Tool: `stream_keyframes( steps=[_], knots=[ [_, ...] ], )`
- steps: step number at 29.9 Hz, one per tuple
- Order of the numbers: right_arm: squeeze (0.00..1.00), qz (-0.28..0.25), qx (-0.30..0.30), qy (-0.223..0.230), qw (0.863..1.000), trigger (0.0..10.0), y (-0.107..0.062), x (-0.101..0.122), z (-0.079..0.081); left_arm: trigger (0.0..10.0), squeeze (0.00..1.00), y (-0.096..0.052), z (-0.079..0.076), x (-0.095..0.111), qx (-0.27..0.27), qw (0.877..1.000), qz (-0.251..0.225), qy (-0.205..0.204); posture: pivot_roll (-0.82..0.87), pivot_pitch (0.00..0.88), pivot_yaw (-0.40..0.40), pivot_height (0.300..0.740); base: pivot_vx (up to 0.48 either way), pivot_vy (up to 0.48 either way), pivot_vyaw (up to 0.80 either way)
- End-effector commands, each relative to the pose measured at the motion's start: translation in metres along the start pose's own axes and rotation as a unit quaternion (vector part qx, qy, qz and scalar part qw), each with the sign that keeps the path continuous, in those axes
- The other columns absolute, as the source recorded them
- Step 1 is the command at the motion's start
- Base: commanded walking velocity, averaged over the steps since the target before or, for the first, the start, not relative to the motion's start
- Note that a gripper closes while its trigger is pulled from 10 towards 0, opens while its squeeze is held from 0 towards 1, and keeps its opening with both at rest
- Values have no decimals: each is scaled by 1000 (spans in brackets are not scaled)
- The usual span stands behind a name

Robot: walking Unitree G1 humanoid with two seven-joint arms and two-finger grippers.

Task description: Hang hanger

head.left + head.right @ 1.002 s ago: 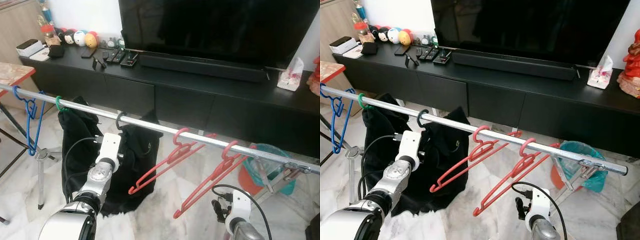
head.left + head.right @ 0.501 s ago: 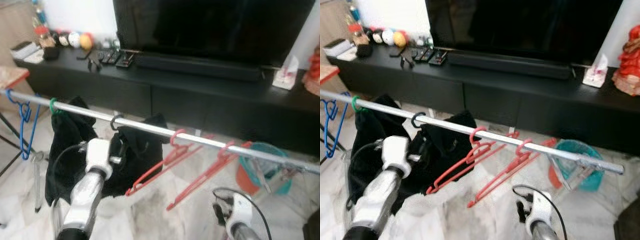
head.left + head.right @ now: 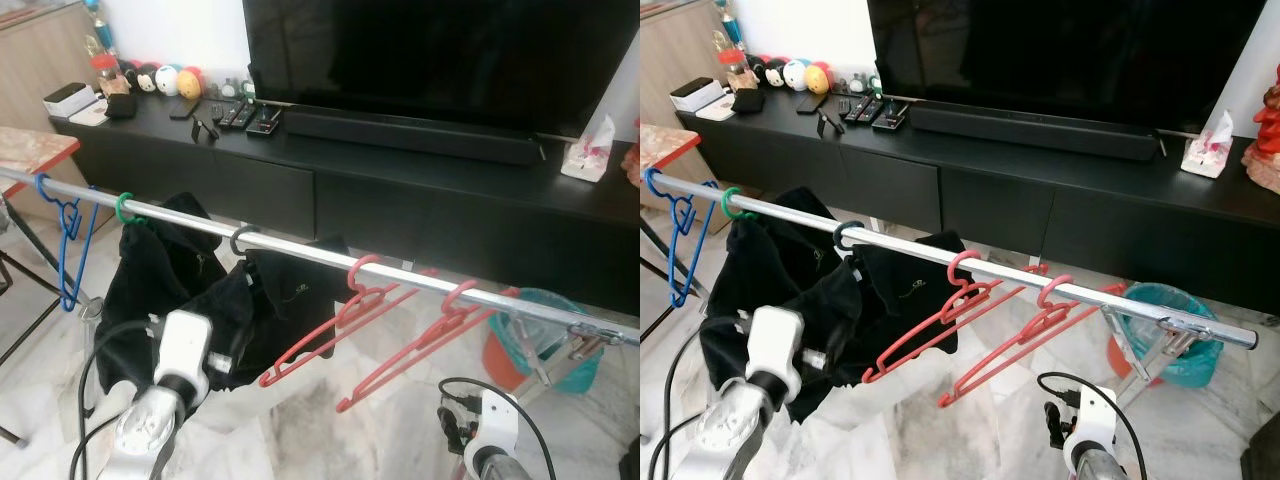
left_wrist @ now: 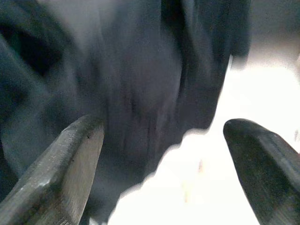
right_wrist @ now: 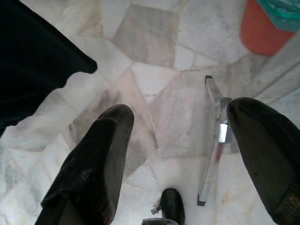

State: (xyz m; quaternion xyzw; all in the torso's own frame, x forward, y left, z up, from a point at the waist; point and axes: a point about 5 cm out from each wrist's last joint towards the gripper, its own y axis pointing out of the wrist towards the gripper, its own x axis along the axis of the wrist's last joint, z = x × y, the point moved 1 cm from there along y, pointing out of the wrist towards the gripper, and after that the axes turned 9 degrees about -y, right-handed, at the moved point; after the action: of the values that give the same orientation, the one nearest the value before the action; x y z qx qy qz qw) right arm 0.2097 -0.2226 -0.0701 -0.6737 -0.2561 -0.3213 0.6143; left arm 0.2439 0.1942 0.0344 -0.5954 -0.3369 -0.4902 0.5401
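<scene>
Hanging hanger (image 3: 345, 330) beyond left hand (image 4: 159, 154)

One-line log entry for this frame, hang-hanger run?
task: hang hanger | left gripper: open, at black garment | right gripper: open, high over floor | rail: two red hangers, blue hanger

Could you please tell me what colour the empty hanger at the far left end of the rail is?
Blue hanger, clearest in the left eye view.
</scene>
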Motion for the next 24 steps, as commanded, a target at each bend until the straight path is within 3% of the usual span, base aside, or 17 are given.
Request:
stream_keyframes(
  steps=[1,7,16,20,24],
  knots=[
    [0,1,-5,-3,1000,10000,1,1,2,10000,0,-3,1,-23,7,999,50,2,-128,0,48,740,0,0,0],
    [0,15,-23,-12,1000,10000,2,1,2,10000,0,6,-4,-57,18,991,130,-20,-131,0,45,740,0,0,0],
    [0,41,-16,-15,999,10000,-1,-12,5,10000,0,17,-7,-83,66,975,203,-64,-137,0,42,740,0,0,0],
    [0,71,-22,12,997,10000,-6,-27,4,10000,0,12,-7,-103,120,953,245,-129,-150,0,37,740,0,0,0],
    [0,81,-27,18,996,10000,-9,-34,1,10000,0,11,-8,-107,130,947,251,-154,-155,0,36,740,0,0,0]
  ],
)
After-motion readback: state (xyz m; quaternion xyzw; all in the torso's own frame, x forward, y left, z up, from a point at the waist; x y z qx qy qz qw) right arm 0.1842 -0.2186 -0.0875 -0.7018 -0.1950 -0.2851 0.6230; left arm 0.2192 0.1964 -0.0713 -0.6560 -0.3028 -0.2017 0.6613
